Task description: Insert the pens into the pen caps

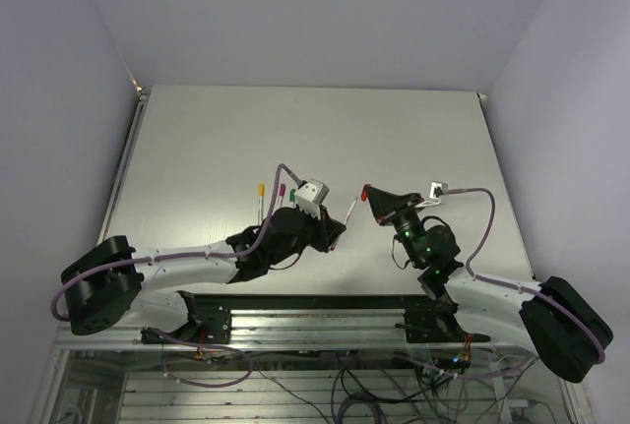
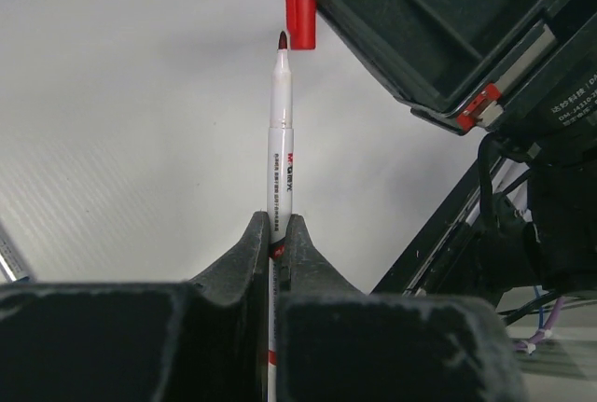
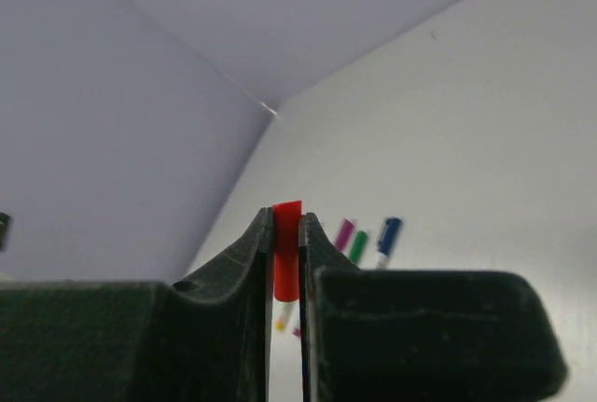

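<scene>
Over the pale table (image 1: pixel 295 139), the left gripper (image 2: pixel 278 227) is clamping a white pen (image 2: pixel 281 141) by its barrel. The pen's dark red tip is sitting just beside the near end of a red cap (image 3: pixel 285 257), not yet inside it. The right gripper (image 3: pixel 286 227) is squeezing that cap between its fingers. Three capped pens (image 3: pixel 358 245), topped purple, green and blue, are lying on the table beyond.

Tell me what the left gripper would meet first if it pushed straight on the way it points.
The pen in the left gripper leads, and would likely meet the red cap held by the right gripper; the cap sits slightly right of the tip, depth unclear.
</scene>
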